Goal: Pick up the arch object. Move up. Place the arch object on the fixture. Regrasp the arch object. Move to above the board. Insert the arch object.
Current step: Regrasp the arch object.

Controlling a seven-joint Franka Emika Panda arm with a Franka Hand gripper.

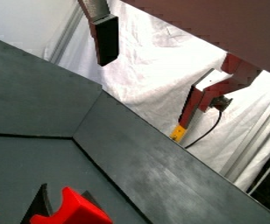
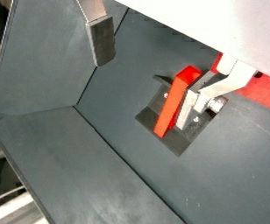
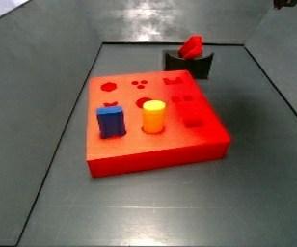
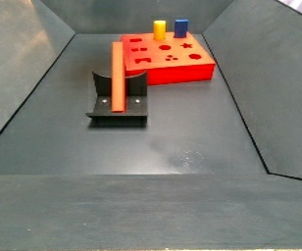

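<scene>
Arch object [image 4: 116,75] leaned on the fixture [image 4: 119,106] nearest a side camera, the board [image 4: 180,70] behind it, while the gripper [image 2: 161,66] hung above, jaws apart and empty (silver fingers [image 2: 100,39] only), so regrasping well probably meant descending squarely and closing across the bar's narrow sides.

1. Long slim red plastic arch object [image 4: 116,75]: smooth, slight sheen.
2. Dark grey-black fixture [image 4: 119,106]: matt.
3. Thick red-orange board [image 3: 151,145]: matt plastic look.
4. Gripper [image 2: 155,61], at the upper edge in both wrist views: brushed silver metal fingers [image 2: 94,13], dark matt pads [image 1: 106,44].
5. Grey floor [image 4: 180,147]: matt, scuffed.
</scene>
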